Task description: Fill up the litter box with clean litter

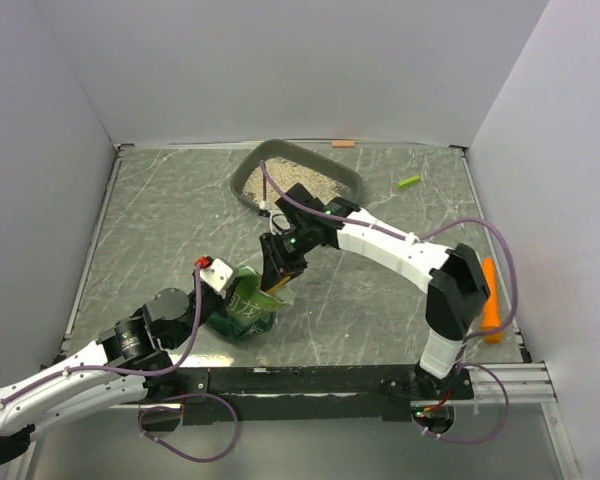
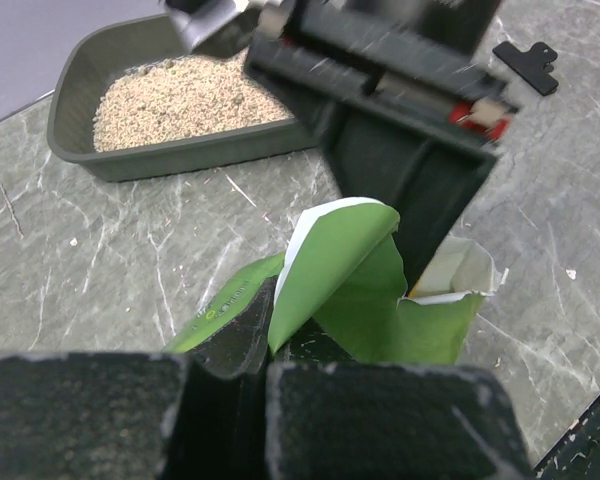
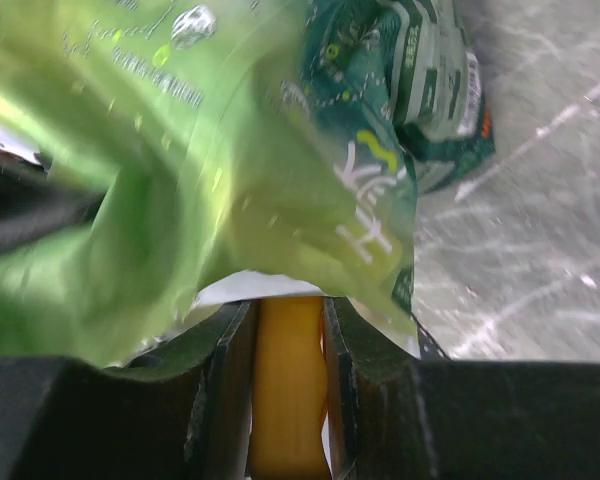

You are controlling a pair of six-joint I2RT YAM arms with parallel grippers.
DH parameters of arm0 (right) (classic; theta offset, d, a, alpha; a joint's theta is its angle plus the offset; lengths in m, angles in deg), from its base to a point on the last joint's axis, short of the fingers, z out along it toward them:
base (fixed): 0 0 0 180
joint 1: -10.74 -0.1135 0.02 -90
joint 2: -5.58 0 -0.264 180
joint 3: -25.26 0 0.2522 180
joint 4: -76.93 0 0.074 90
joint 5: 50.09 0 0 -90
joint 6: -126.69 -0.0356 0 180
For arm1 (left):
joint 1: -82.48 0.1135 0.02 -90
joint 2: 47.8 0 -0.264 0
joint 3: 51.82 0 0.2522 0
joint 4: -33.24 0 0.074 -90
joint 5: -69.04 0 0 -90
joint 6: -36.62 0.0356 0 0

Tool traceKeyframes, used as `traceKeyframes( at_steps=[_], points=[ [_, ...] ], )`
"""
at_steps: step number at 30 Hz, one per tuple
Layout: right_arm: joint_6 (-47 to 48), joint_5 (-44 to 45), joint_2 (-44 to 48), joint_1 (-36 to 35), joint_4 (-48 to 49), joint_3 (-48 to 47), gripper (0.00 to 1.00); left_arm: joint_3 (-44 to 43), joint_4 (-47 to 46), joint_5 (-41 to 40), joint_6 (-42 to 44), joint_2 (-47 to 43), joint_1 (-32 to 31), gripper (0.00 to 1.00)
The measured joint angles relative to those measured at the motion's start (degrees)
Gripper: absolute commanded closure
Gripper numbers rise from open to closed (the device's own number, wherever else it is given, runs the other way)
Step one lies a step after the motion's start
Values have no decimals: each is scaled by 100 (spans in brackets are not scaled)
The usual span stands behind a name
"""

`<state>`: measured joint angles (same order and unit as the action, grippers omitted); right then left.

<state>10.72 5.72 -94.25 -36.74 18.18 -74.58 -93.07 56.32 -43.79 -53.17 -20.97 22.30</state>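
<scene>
The dark-grey litter box stands at the back centre, and beige litter covers its floor; the left wrist view shows the box and the litter too. A green glossy bag sits near the front, its torn top open. My left gripper is shut on the bag's folded edge. Just above the bag's mouth, my right gripper is shut on a yellow scoop handle. The scoop's far end is hidden behind the bag.
An orange elongated object lies at the right edge beside the right arm. A small green piece lies right of the box. A black clip rests on the marbled table. White walls enclose three sides.
</scene>
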Motion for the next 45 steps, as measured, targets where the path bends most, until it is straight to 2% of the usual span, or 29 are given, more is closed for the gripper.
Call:
traceKeyframes(
  at_steps=[7, 15, 22, 26, 33, 45],
  points=[
    [-363, -612, -210, 4, 1005, 562, 100, 0, 127, -39, 4, -85, -2, 99],
    [-1108, -1314, 24, 116, 3436, 2100, 100, 2, 236, -26, 9, -70, -2, 99],
    [-1805, -1399, 380, 151, 5285, 3217, 100, 4, 208, 11, 9, 4, -7, 99],
    [-2022, -1338, 632, 153, 5711, 3550, 100, 4, 149, 2, 9, 39, -7, 99],
    [-2243, -1215, 1449, 177, 5849, 3960, 100, 4, 103, -66, 15, 48, -7, 99],
    [-3217, -960, 2308, 249, 7350, 5178, 100, 4, 107, -39, 15, -2, -7, 99]
  ],
)
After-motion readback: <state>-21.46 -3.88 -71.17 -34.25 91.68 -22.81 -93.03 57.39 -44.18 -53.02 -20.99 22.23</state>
